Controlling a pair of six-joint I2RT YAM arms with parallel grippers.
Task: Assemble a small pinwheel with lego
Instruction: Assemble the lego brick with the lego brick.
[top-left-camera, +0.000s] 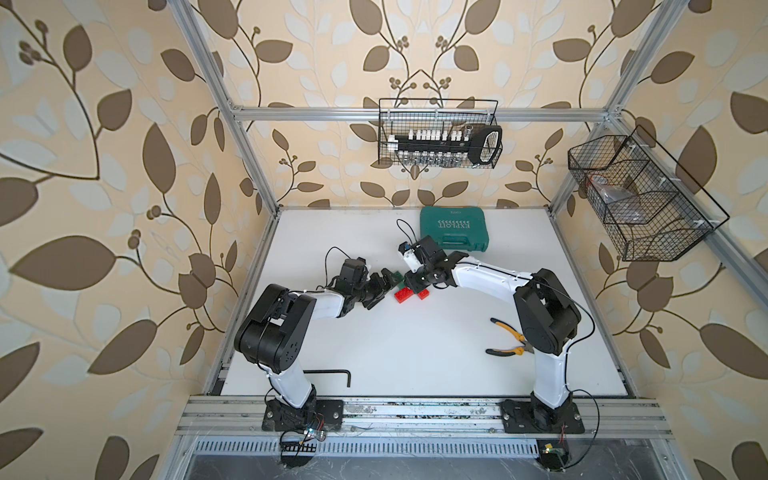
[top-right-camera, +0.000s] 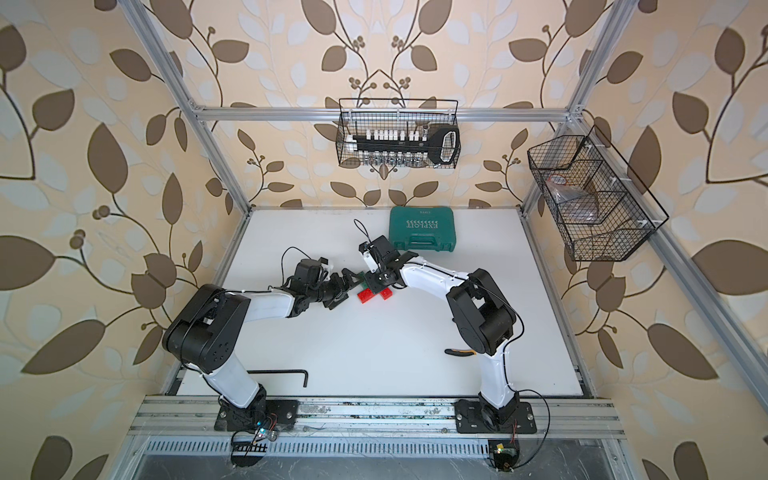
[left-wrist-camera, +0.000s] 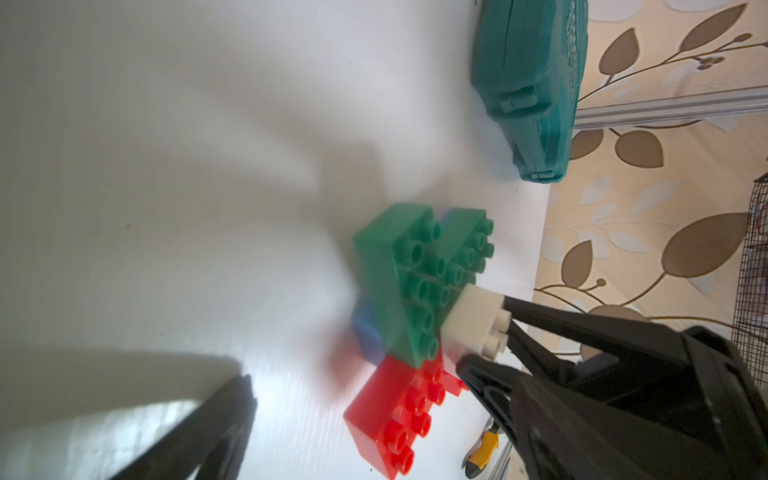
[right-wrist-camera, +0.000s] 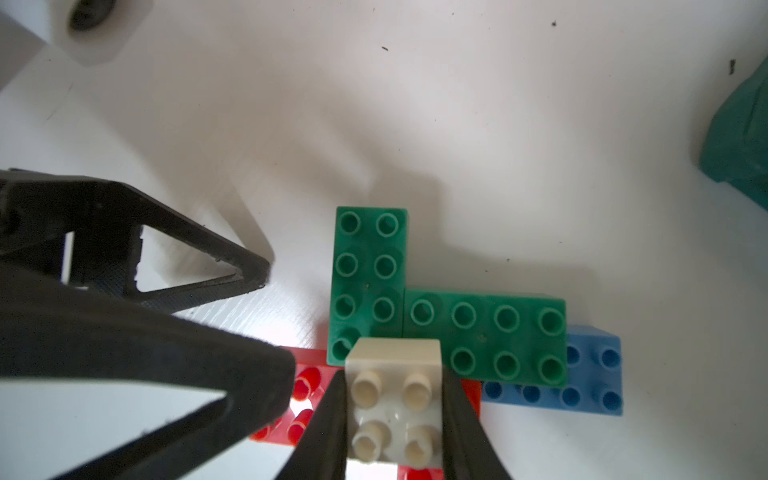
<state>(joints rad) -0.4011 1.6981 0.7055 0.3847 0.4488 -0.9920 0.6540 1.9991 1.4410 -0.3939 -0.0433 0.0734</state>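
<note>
Starting on the left, my left claw (top-left-camera: 384, 286) is fully released and holds nothing. It sits just beside the pinwheel (top-left-camera: 403, 296), reaching in from that side. In the right wrist view one of its fingers (right-wrist-camera: 249, 365) lies close to a red brick (right-wrist-camera: 307, 386), though I cannot tell whether they touch. I judge it is parked there as a brace, ready to steady the cluster if pressing makes it skid on the smooth desk (top-left-camera: 415, 353).

The pinwheel stands mid-desk, in front of the teal case (top-left-camera: 453, 232). Two green bricks (right-wrist-camera: 486, 328) form an L on top. A blue brick (right-wrist-camera: 594, 374) pokes out under one of them, and the reds show underneath on the near side. Each arm is offset, which gives the wheel its spin shape.

Further right, my right claw (right-wrist-camera: 395, 378) is clenched on the white brick (left-wrist-camera: 473, 320), gripping its two opposite side walls so the studs face up. The brick is tucked into the inner corner of the greens, above the reds (the hub spot, by my reading). It looks slightly tilted in the left wrist view, and I cannot tell whether it is seated yet. A straight push down seems the need, since a skewed press could pry the greens loose.
</note>
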